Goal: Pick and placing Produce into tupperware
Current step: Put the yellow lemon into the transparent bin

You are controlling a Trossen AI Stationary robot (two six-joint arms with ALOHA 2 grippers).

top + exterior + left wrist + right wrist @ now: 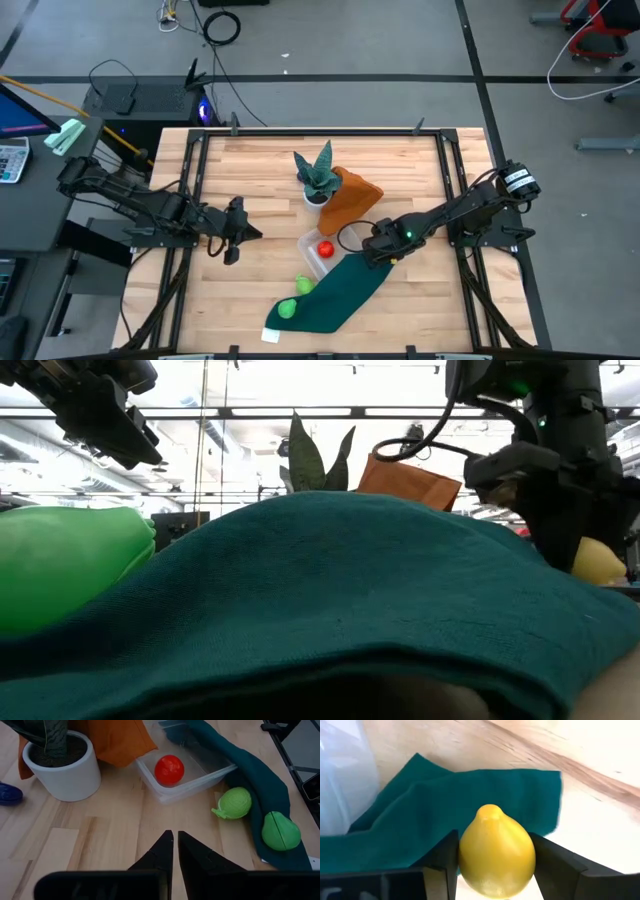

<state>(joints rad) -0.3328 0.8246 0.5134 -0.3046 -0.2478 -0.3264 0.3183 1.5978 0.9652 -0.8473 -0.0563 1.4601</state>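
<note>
My right gripper (381,247) holds a yellow lemon (496,851) over the far end of a teal cloth (335,292), just right of the clear tupperware (312,256). A red ball (169,770) lies inside the tupperware. A green ball (235,802) lies on the table beside the cloth, and a green pear (281,831) lies on the cloth. A blue piece (9,794) lies beyond the plant pot. My left gripper (236,234) is shut and empty above the table's left part, pointing at the tupperware. My right gripper pinches the lemon's two opposite sides (465,855) between its two fingers (547,862), with the lemon's pointed tip facing away from the wrist. The lemon also shows in the low view (598,563) below the gripper. Whether its underside touches the cloth, I cannot tell.
A spiky plant in a white pot (317,184) stands just beyond the tupperware, with an orange cloth (352,200) beside it. The teal cloth drapes against the tupperware's right side. Bare wood lies to the left (200,290) and right (430,290).
</note>
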